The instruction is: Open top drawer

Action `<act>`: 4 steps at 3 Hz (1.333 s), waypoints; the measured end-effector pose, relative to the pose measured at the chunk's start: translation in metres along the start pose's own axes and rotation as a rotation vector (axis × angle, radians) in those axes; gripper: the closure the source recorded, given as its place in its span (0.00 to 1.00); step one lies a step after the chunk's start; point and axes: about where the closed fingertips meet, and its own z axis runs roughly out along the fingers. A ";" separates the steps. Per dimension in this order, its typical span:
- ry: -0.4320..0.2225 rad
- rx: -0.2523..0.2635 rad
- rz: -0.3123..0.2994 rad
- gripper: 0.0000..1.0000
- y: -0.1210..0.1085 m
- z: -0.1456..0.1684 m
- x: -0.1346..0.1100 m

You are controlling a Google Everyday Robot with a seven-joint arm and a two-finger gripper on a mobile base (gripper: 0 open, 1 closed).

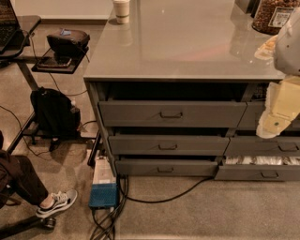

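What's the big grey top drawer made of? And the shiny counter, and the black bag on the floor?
The wide grey top drawer looks like matte painted metal: flat, thin-edged front, small loop handle. The glossy grey countertop could be laminate or stone; it mirrors the cup. The black backpack looks like soft fabric, slumping. The cream gripper hangs at the right edge of the view.

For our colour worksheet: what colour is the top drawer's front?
The top drawer is dark grey, camera view; the gripper sits by its right end.
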 end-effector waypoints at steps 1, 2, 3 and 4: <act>-0.013 -0.001 0.001 0.00 -0.003 0.012 -0.003; -0.054 -0.001 -0.026 0.00 -0.008 0.050 -0.013; -0.148 0.016 -0.056 0.00 -0.025 0.095 -0.026; -0.284 0.048 -0.095 0.00 -0.045 0.137 -0.042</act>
